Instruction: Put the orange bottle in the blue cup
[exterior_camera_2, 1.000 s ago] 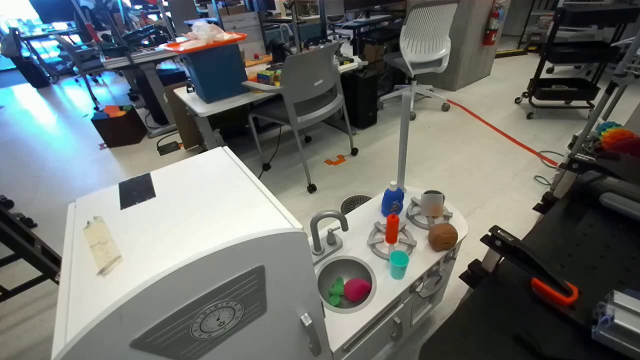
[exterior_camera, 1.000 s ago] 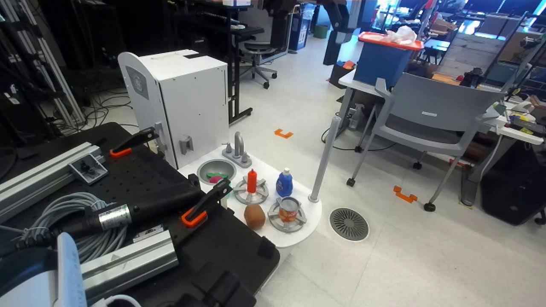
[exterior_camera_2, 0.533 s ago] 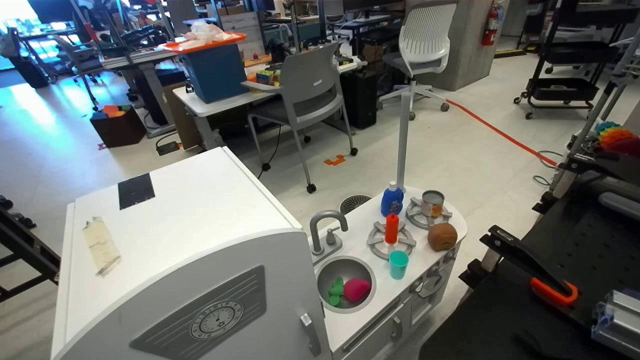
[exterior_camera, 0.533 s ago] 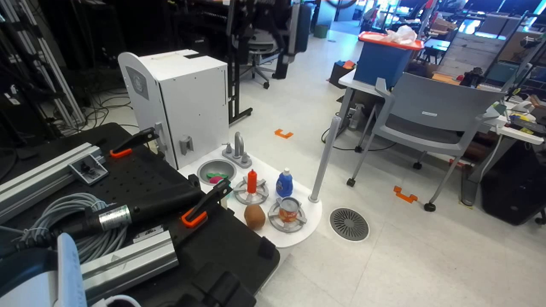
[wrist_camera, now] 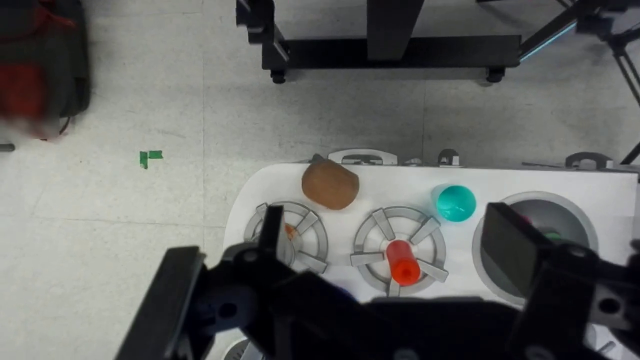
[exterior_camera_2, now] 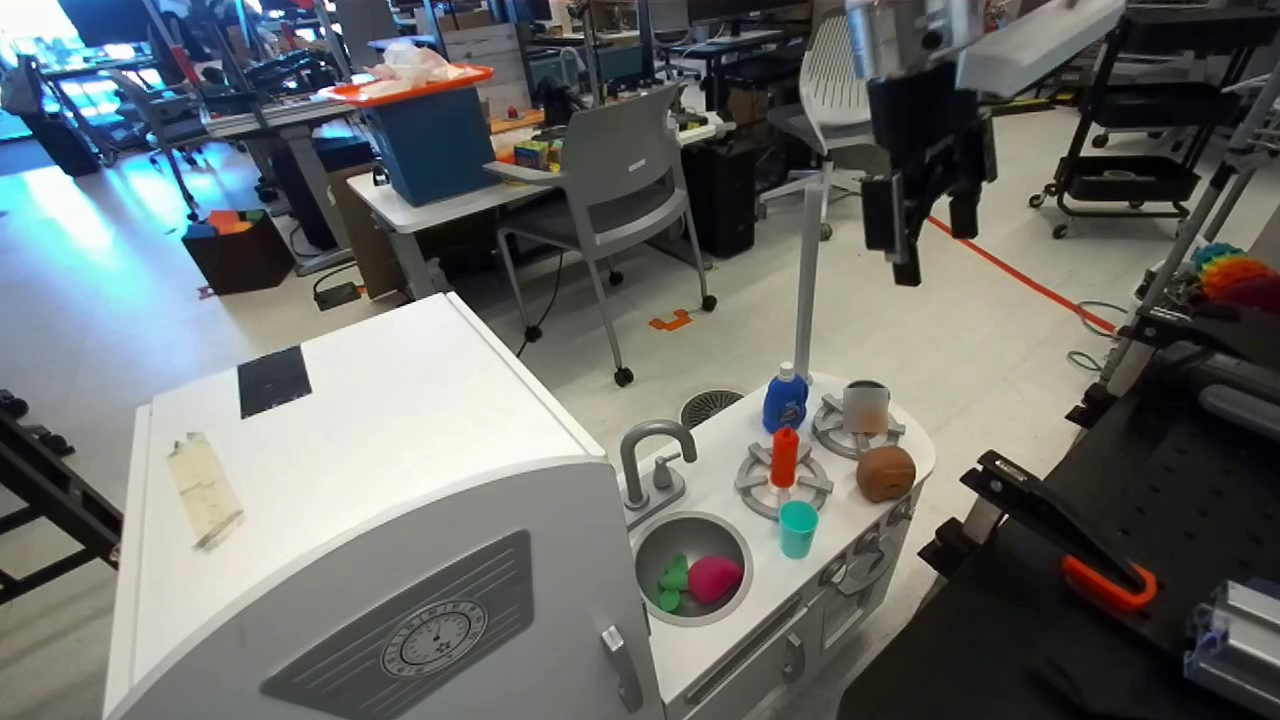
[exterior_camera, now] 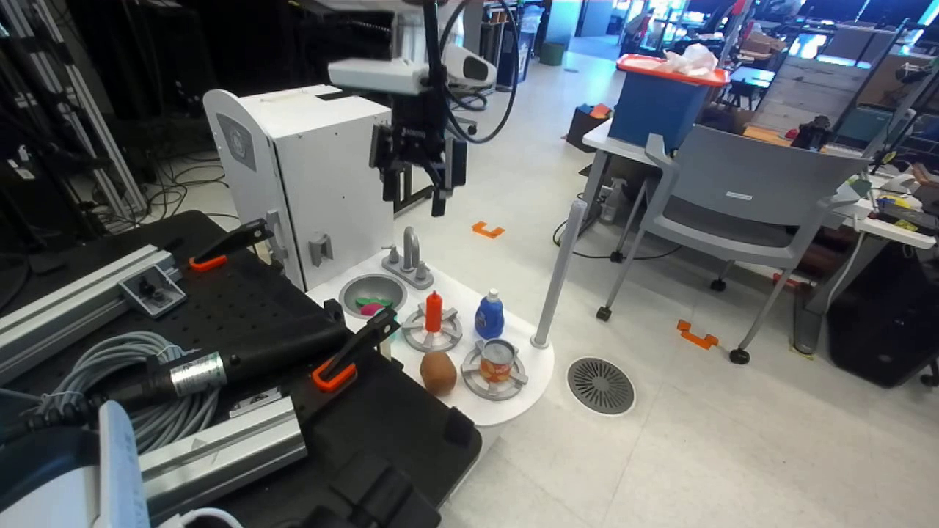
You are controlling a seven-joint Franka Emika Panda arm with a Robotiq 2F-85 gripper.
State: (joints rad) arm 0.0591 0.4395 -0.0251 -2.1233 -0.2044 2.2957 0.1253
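The orange bottle [exterior_camera: 433,312] is a small red-orange squeeze bottle. It stands upright on the left burner in an exterior view [exterior_camera_2: 784,458] and shows from above in the wrist view [wrist_camera: 403,266]. The blue cup [exterior_camera_2: 797,530] is turquoise and stands upright beside that burner, near the counter's front edge. In the wrist view the cup [wrist_camera: 455,203] looks empty; in an exterior view it is mostly hidden behind a black clamp. My gripper [exterior_camera: 414,196] is open, empty and pointing down, well above the counter. In the wrist view the bottle lies between the fingers [wrist_camera: 386,220].
A blue detergent bottle [exterior_camera_2: 785,402], a tin can [exterior_camera: 497,361] on the other burner and a brown round object [exterior_camera_2: 886,474] stand nearby. A sink [exterior_camera_2: 742,545] holds a pink and green toy. A faucet [exterior_camera_2: 640,450], grey post [exterior_camera_2: 806,280] and white cabinet [exterior_camera: 337,198] rise around.
My arm has swung in from the top edge in an exterior view, moving left and down above the counter. It has newly entered the other view. The objects have not moved.
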